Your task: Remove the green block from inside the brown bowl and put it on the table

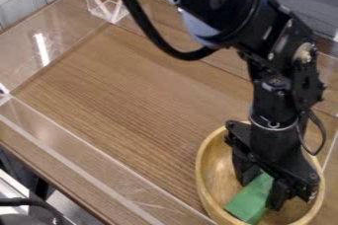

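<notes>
A round, shallow, light-brown wooden bowl [215, 187] with a thick rim sits at the near right corner of the wide brown wood-grain table [132, 101], partly cut off by the lower right edge of the view. Inside it lies the flat, elongated bright green block [250, 200], tilted so that its upper end points up toward the arm and its lower end rests on the bowl floor near the front rim.

The black robot arm [238, 22] reaches in from the top of the view and bends down over the bowl, with its black gripper [270, 182] pointing straight down into it. The 2 fingers straddle the upper end of the green block, 1 on each side, and the jaws look drawn in against it; whether they are firmly clamped on the block I cannot tell, since the fingertips are dark and partly hide the contact.

Clear acrylic walls [53, 32] border the table along its far left and near left edges.
</notes>
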You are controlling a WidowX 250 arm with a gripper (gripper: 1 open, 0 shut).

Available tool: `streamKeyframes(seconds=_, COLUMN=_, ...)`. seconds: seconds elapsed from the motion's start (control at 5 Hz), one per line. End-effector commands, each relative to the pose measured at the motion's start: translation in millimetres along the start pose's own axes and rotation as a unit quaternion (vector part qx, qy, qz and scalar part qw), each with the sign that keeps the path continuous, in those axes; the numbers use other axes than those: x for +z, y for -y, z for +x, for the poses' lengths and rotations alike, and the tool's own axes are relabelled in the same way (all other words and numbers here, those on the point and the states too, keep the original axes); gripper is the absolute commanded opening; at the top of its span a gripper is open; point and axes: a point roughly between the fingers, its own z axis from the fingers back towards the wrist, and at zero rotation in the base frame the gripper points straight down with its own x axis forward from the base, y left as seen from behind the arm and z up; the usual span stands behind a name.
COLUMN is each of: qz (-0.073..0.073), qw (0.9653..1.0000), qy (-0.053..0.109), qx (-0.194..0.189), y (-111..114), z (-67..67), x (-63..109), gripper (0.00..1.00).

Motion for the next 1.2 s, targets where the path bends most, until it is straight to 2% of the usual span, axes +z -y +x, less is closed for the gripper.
streamKeyframes(seconds=0.0, qz=-0.004, qw=1.0, qy=0.003, qx=0.007, y=1, z=2.0, x=7.6, gripper=0.0)
streamKeyframes(seconds=0.4, qz=-0.009, qw=0.9996, qy=-0.02, qx=0.018, y=4, z=-3.8, x=14.3, gripper=0.0)
streamKeyframes(seconds=1.0, qz=-0.014, qw=0.9985, qy=-0.042, qx=0.033, y=5, z=-9.3, x=24.7, gripper=0.0)
